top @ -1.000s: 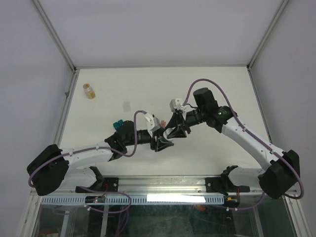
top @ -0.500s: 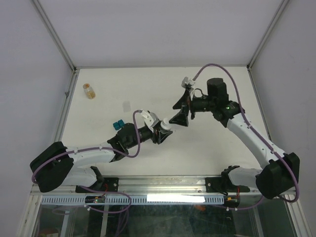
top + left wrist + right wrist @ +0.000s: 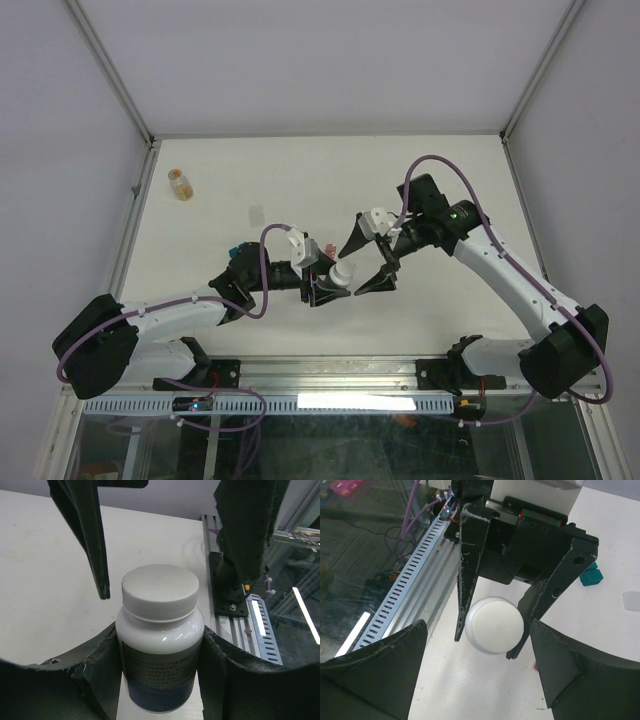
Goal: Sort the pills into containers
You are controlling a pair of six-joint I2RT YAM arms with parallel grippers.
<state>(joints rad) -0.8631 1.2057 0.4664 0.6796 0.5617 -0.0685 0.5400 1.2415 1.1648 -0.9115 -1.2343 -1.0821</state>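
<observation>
I judge that the step in hand is opening the white bottle (image 3: 160, 650), which probably holds the pills. The left gripper (image 3: 328, 283) is closed on the body of the bottle and holds it. The right gripper (image 3: 367, 263) is wide open and holds nothing. Its fingers stand on both sides of the cap (image 3: 492, 625) without touching it.

The next move calls for closing on the cap and turning it. The long axis of the bottle points toward the right gripper, cap first.

The teal container (image 3: 590, 575) lies flat on the desk (image 3: 300, 180), left of the bottle, with its two compartments side by side. The reddish container (image 3: 327, 247) lies just beyond the bottle; its direction I cannot tell.
</observation>
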